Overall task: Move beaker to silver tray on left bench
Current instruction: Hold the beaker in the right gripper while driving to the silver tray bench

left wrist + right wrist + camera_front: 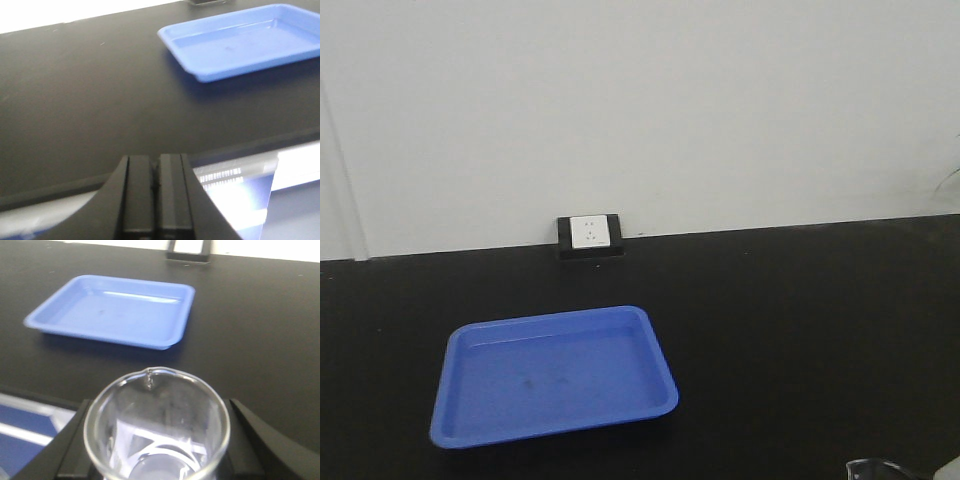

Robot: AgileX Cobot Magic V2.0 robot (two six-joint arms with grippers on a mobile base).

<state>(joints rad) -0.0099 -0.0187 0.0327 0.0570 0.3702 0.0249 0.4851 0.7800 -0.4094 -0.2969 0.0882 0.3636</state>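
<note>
The small clear glass beaker [158, 412] stands upright between the black fingers [249, 436] of my right gripper [157, 455], which is shut on it, held at the bench's front edge. Its rim also shows at the bottom right of the front view [882, 468]. My left gripper [155, 170] is shut and empty, its tips over the front edge of the black worktop [90, 100]. The silver tray is out of view. I cannot tell whether this black bench [800, 320] is the left bench.
A blue plastic tray [555, 375] lies empty on the black worktop, left of centre; it also shows in the left wrist view [245, 37] and the right wrist view [115, 310]. A white wall socket [590, 235] sits at the back against the wall.
</note>
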